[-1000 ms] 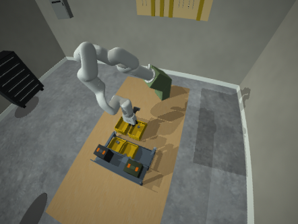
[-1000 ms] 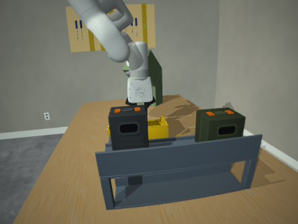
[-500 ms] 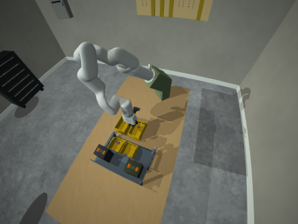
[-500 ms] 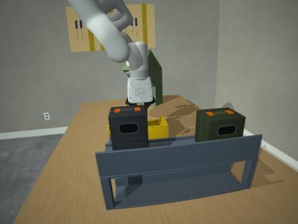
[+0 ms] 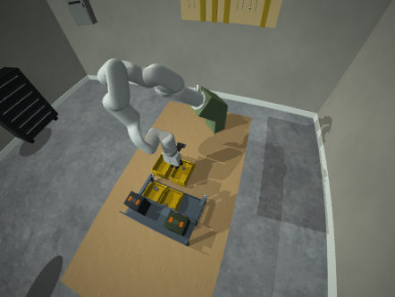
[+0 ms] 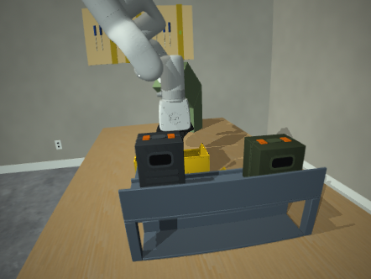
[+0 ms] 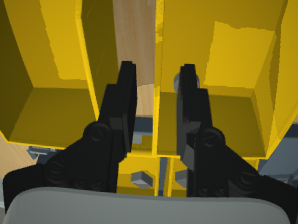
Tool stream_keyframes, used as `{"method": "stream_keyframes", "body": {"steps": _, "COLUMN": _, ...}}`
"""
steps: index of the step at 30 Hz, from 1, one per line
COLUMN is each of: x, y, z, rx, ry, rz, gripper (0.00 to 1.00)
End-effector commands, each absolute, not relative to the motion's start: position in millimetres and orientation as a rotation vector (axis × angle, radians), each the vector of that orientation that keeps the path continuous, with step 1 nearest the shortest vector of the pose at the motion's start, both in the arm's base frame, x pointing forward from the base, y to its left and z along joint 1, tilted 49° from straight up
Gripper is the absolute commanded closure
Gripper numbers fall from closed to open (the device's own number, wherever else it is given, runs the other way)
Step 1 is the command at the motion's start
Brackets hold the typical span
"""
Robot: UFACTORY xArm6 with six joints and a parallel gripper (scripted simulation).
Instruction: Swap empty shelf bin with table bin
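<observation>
Underneath: wooden table (image 5: 94,250) (image 6: 80,202), grey floor (image 5: 67,179) (image 6: 25,189), plain grey walls (image 5: 223,58) (image 6: 235,76)
Parts bin (image 5: 180,178) (image 6: 197,164) (image 7: 240,55): yellow, open-topped, grey part (image 5: 183,168) (image 7: 177,82) inside; on the table, before the shelf (image 5: 154,225) (image 6: 222,197)
Long axis: roughly toward the shelf, alongside the empty bin (image 5: 158,171) (image 7: 55,107)
Gripper (image 5: 177,165) (image 6: 175,134) (image 7: 157,81): released, fingers astride the parts bin's side wall
</observation>
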State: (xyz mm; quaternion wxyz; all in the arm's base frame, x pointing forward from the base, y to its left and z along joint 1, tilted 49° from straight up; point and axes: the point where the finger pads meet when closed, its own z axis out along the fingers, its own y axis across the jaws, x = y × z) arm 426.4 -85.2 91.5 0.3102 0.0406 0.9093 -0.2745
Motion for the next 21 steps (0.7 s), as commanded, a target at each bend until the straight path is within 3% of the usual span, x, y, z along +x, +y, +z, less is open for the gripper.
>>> {"method": "stream_keyframes", "body": {"steps": 1, "x": 430, "y": -88, "z": 88, "rx": 0.106, "ry": 2.400, "rz": -0.724, "gripper": 0.74}}
{"method": "stream_keyframes", "body": {"steps": 21, "x": 443, "y": -101, "z": 72, "rx": 0.106, "ry": 2.400, "rz": -0.724, "gripper": 0.74}}
